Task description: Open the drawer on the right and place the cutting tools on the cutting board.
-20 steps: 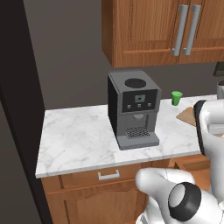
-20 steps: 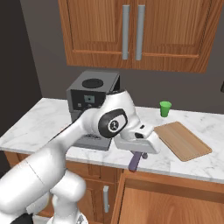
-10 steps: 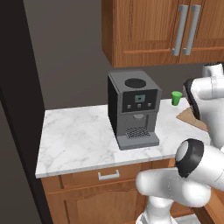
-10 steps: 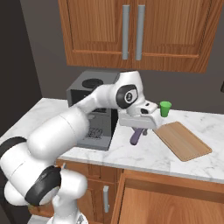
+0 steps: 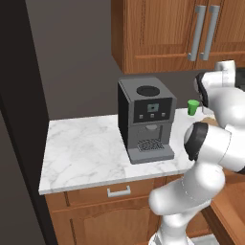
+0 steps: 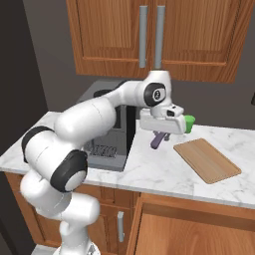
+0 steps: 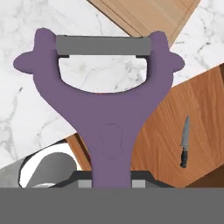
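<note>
Gripper [image 6: 160, 135]: closed on the purple peeler [image 7: 107, 105], held by its handle, well above the marble counter [image 6: 149, 172]. Peeler in the right base view [image 6: 158, 140]: hanging tilted below the hand, just left of the cutting board [image 6: 206, 160] and apart from it. Peeler head: Y-shaped fork with a grey crosswise blade [image 7: 103, 45], seen in the hand view over white marble.

Cutting board: light-brown, flat on the counter right of the coffee machine [image 5: 144, 120]; bare, one corner visible at the top of the hand view [image 7: 148, 14].

Drawer [image 6: 194, 231]: pulled open below the counter edge, plain wood inside [image 7: 188, 118]. Contents: one small knife [image 7: 184, 142], dark handle and grey blade, lying flat on the drawer floor.

Green cup [image 5: 192, 107]: upright on the counter near the back wall, right of the coffee machine; partly hidden behind the hand in the right base view [image 6: 190, 123].

Upper cabinets [image 6: 119, 35]: brown wood, closed, long grey handles.

Small drawer front with grey pull [image 5: 118, 192]: shut, below the counter left of the arm.
</note>
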You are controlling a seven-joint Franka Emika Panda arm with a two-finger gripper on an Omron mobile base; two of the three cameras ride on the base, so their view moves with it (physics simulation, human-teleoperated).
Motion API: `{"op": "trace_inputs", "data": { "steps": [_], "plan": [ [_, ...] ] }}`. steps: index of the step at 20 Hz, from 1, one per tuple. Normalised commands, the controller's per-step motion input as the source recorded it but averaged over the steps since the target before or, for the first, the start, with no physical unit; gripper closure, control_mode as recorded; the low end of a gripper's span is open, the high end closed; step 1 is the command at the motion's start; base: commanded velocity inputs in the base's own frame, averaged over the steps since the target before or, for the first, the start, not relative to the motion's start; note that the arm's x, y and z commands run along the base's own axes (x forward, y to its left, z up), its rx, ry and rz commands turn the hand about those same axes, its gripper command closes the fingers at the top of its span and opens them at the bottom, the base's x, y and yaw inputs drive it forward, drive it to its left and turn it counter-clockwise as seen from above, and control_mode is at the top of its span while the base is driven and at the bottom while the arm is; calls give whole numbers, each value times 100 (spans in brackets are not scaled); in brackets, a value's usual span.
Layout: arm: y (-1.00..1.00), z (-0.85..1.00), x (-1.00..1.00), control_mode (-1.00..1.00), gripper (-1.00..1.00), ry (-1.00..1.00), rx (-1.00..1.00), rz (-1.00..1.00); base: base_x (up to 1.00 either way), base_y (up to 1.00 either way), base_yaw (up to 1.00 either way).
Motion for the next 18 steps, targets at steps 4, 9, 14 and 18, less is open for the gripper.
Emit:
{"op": "trace_inputs", "data": {
  "steps": [4,9,14,18],
  "plan": [
    [0,-23,31,-100,100,-1,4,0,0,0,0],
    [0,-33,12,-100,100,-8,4,0,0,0,0],
    [0,-35,14,-100,100,-10,6,0,0,0,0],
    [0,-34,29,-100,100,-13,2,0,0,0,0]
  ]
}}
